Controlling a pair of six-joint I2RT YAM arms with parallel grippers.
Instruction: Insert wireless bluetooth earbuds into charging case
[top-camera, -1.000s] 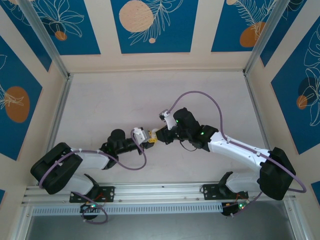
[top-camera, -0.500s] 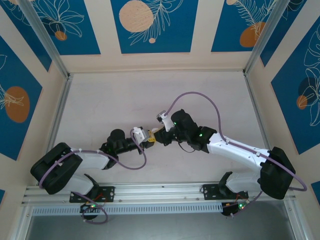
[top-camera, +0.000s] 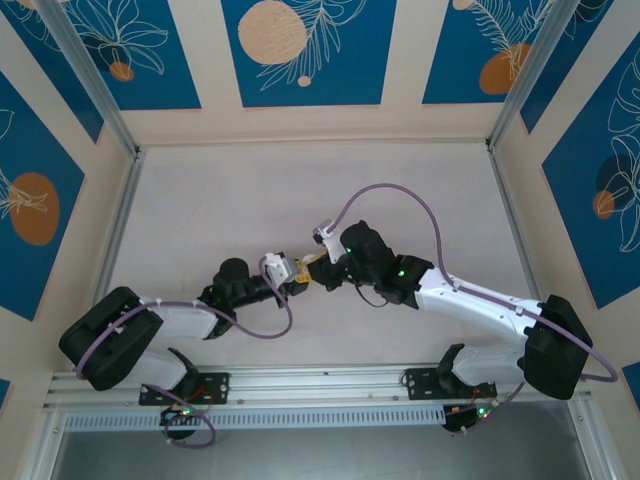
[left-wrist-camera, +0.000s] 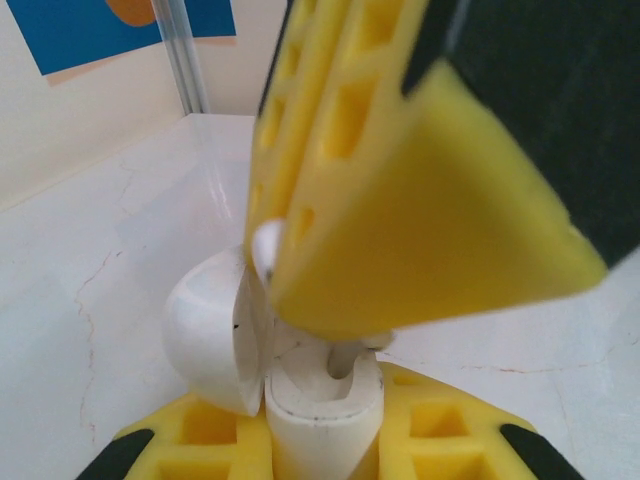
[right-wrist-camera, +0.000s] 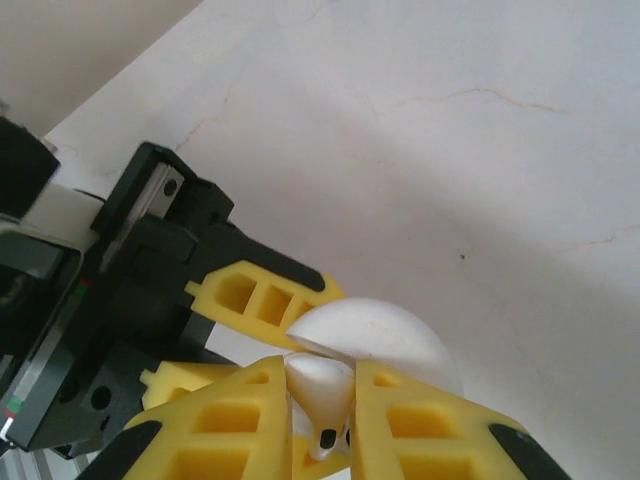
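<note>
In the left wrist view my left gripper (left-wrist-camera: 320, 448) is shut on a white charging case (left-wrist-camera: 318, 405), held upright with its domed lid (left-wrist-camera: 205, 335) swung open to the left. From above, my right gripper's yellow fingers (left-wrist-camera: 400, 200) press in close over the case, and a white earbud's stem (left-wrist-camera: 345, 357) reaches into the case's socket. In the right wrist view my right gripper (right-wrist-camera: 320, 372) is shut on that white earbud (right-wrist-camera: 322, 400), with the case's lid (right-wrist-camera: 390, 335) just behind it. From above, the left gripper (top-camera: 294, 278) and right gripper (top-camera: 314, 271) meet tip to tip at mid-table.
A pale marbled tabletop (top-camera: 230, 200) spreads behind and beside the arms. Cream walls with blue panels (top-camera: 305, 50) and aluminium posts (top-camera: 95, 80) enclose it. A metal rail (top-camera: 320, 385) runs along the near edge.
The right gripper has turned slightly, still close to the left gripper and the case. Both grips are unchanged.
</note>
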